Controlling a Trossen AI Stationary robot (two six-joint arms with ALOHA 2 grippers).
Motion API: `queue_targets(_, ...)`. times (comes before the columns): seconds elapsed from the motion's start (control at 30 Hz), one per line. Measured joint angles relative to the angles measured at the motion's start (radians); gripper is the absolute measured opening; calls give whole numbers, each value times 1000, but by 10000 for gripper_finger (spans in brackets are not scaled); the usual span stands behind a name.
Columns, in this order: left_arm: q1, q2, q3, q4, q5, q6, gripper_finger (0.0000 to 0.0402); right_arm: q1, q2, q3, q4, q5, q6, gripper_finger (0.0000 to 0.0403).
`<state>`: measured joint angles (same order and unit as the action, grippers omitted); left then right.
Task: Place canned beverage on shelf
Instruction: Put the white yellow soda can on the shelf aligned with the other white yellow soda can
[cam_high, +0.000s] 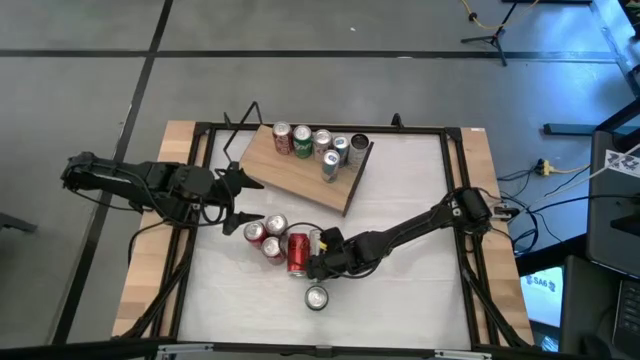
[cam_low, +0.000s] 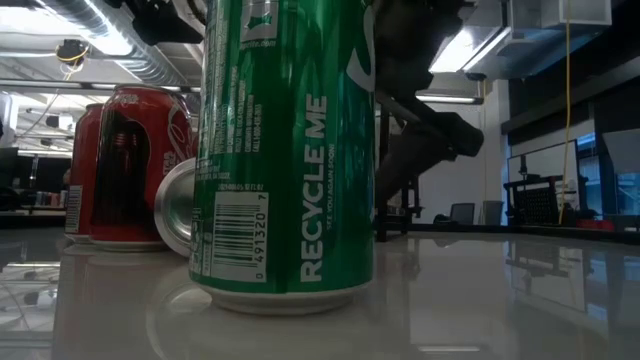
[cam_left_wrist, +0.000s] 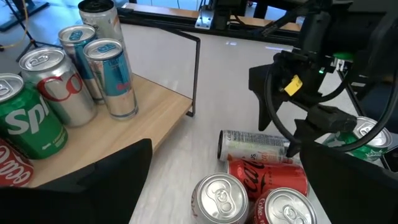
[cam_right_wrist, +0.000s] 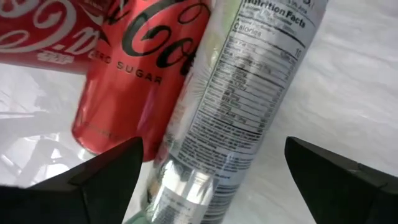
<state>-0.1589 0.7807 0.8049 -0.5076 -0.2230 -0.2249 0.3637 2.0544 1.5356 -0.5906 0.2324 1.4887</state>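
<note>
Near the table's middle, the right gripper (cam_high: 318, 262) hangs low with its fingers spread wide either side of a silver can lying on its side (cam_right_wrist: 239, 93), which lies against a red can lying flat (cam_high: 297, 253). Just left, three upright red cans (cam_high: 264, 238) stand together, and a green can (cam_high: 317, 297) stands nearer. Farther off, the shelf (cam_high: 290, 172) carries six upright cans. At its left end, the left gripper (cam_high: 243, 198) hovers, fingers apart, holding nothing.

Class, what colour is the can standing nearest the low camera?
Green can, with white lettering; clearest in the low view.
</note>
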Motion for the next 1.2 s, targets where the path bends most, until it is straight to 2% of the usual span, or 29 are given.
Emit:
queue_targets(0.47, 0, 0, 0, 0, 0, 0, 397, -4, 46, 1, 27, 0, 11, 385)
queue_targets(0.87, 0, 0, 0, 0, 0, 0, 397, -20, 77, 2, -2, -64, 29, 383)
queue_targets(1.0, 0, 0, 0, 0, 0, 0, 397, -20, 77, 2, -11, -66, 29, 354)
queue_targets(1.2, 0, 0, 0, 0, 0, 0, 397, -19, 77, 0, -17, -68, 25, 272)
